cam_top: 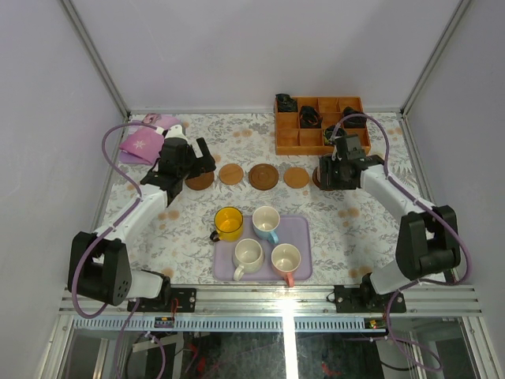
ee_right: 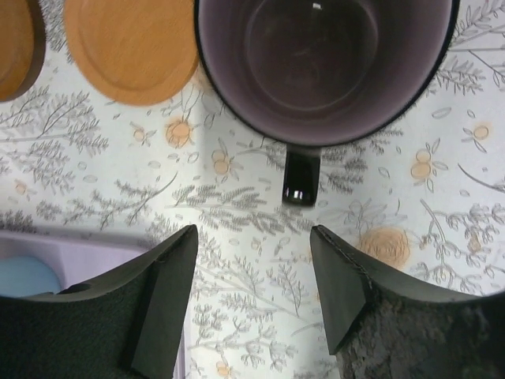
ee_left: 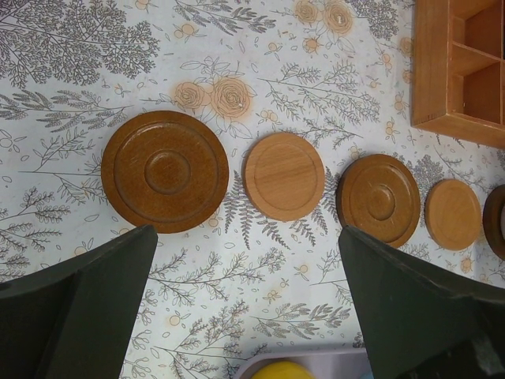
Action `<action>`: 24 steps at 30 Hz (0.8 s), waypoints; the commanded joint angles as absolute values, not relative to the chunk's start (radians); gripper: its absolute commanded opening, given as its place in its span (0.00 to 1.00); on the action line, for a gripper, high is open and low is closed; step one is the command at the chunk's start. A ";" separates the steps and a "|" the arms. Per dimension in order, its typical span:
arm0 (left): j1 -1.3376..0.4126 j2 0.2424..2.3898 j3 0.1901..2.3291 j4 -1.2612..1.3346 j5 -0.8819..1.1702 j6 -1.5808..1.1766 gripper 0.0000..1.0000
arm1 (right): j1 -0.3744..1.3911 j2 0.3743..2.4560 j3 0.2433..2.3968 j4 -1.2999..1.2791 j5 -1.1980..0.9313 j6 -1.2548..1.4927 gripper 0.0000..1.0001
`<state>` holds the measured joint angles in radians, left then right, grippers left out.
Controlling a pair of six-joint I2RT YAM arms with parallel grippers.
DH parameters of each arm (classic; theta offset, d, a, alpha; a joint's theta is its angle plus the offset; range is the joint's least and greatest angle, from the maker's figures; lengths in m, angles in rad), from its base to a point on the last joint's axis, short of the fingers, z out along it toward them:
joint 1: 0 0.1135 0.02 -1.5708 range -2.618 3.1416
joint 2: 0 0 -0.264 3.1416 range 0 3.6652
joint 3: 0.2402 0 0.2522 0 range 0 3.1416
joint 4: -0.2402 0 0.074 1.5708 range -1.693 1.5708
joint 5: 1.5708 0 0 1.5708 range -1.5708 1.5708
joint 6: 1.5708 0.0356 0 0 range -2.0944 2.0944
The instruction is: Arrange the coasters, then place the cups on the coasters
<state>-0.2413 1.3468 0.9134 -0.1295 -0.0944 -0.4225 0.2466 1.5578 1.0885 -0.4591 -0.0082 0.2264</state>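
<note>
Five brown coasters lie in a row: a dark ringed coaster (ee_left: pixel 165 171), a tan coaster (ee_left: pixel 284 176), a second ringed coaster (ee_left: pixel 380 200), a small tan coaster (ee_left: pixel 452 214) and a dark coaster. My left gripper (ee_left: pixel 247 237) hangs open over the row's left end, holding nothing. The greyish-purple cup (ee_right: pixel 323 63) stands at the row's right end, its handle (ee_right: pixel 301 175) pointing at my right gripper (ee_right: pixel 252 233), which is open just in front of it with nothing between its fingers. The purple cup stands on the last dark coaster. The yellow cup (cam_top: pixel 229 223), blue cup (cam_top: pixel 266 223), cream cup (cam_top: pixel 248 257) and pink cup (cam_top: pixel 286 260) sit on the lavender tray (cam_top: pixel 304 229).
An orange-brown compartment box (cam_top: pixel 316 126) with dark items stands at the back right, just behind my right gripper (cam_top: pixel 335 170). A pink cloth (cam_top: pixel 142 142) lies at the back left beside my left gripper (cam_top: pixel 193 162). Walls close in the table on three sides.
</note>
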 commanded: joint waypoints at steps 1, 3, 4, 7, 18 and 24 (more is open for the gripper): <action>-0.243 1.316 0.920 -0.105 -0.106 -0.426 1.00 | 0.290 1.416 1.066 -0.531 0.020 0.237 0.68; -0.243 1.316 0.920 -0.109 -0.103 -0.425 1.00 | 0.334 1.365 1.051 -0.557 0.028 0.247 0.70; -0.242 1.316 0.921 -0.113 -0.099 -0.424 1.00 | 0.362 1.337 1.040 -0.567 0.031 0.259 0.72; -0.243 1.315 0.928 -0.125 -0.093 -0.420 1.00 | 0.446 1.261 1.007 -0.603 0.029 0.310 0.77; -0.244 1.279 0.899 -0.156 -0.050 -0.418 1.00 | 0.667 0.896 0.884 -0.774 -0.053 0.511 0.92; -0.244 1.261 0.870 -0.155 -0.031 -0.433 1.00 | 0.779 0.813 0.821 -0.811 -0.113 0.594 0.97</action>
